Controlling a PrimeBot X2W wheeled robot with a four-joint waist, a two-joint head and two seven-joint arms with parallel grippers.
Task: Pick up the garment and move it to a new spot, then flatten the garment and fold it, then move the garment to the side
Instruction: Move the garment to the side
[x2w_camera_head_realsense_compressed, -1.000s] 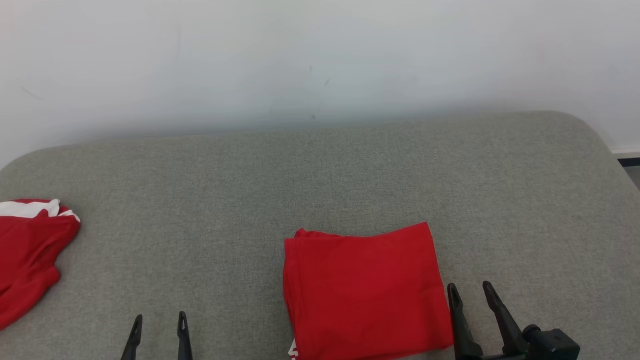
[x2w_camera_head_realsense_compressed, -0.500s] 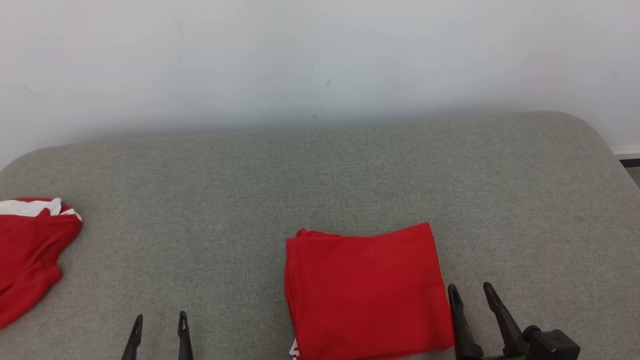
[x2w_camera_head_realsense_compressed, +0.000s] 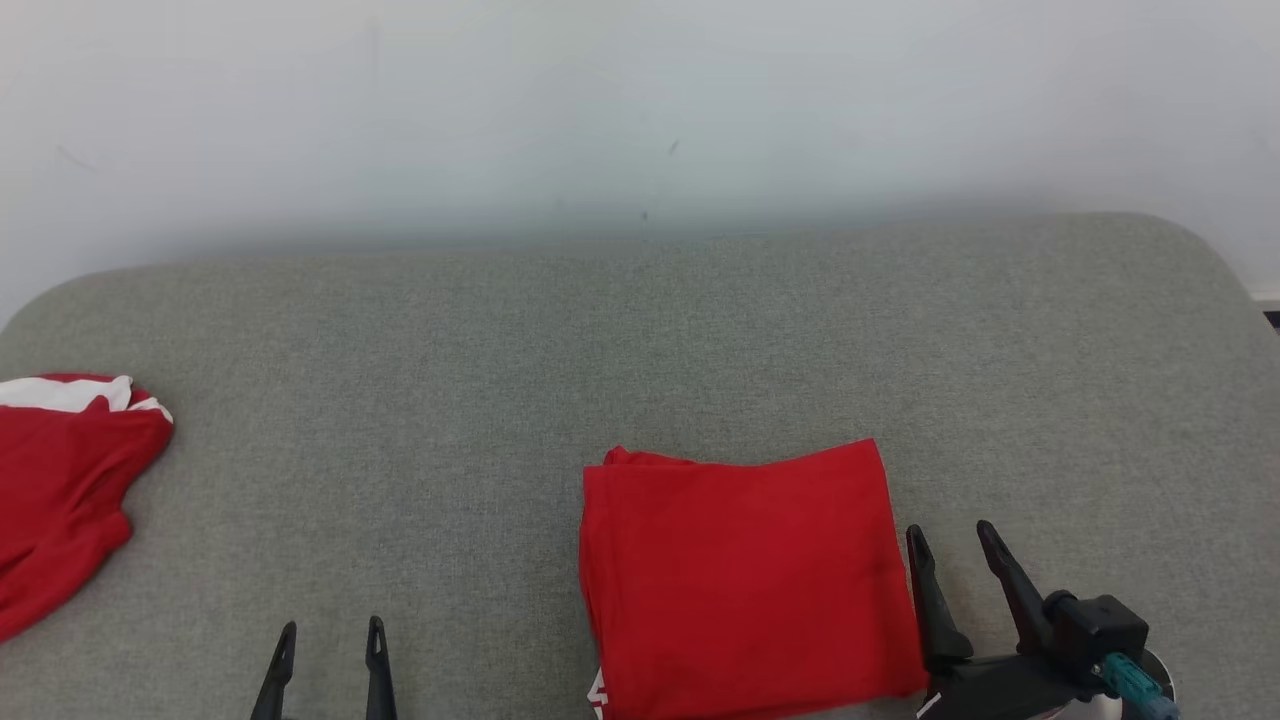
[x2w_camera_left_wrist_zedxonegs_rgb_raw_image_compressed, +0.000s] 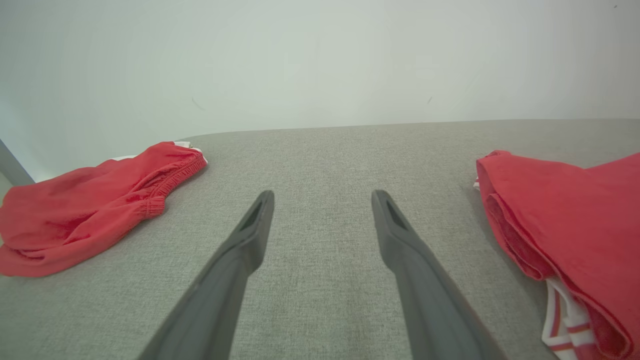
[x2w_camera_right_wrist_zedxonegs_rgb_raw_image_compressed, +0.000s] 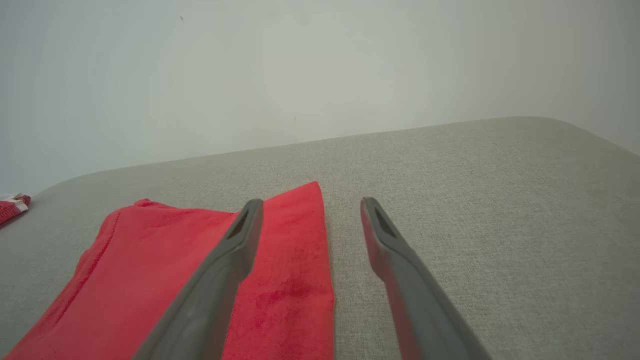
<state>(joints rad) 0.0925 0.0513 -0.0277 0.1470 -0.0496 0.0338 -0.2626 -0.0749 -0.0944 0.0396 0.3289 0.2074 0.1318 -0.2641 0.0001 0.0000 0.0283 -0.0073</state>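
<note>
Head view: folded red garment (x2w_camera_head_realsense_compressed: 745, 575) lies just left of the released, empty right pincer (x2w_camera_head_realsense_compressed: 948, 530); left pincer (x2w_camera_head_realsense_compressed: 332, 625) released too.

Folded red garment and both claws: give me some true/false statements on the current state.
1. The folded red cloth garment lies flat on the grey fabric surface. True.
2. The right claw is shut on the garment's edge. False: its jaws stand open and empty, by the garment's right edge.
3. The left claw is open and holds nothing. True.
4. The crumpled red garment with white trim is stacked on the folded one. False: it lies apart from it, at the surface's left edge.
</note>
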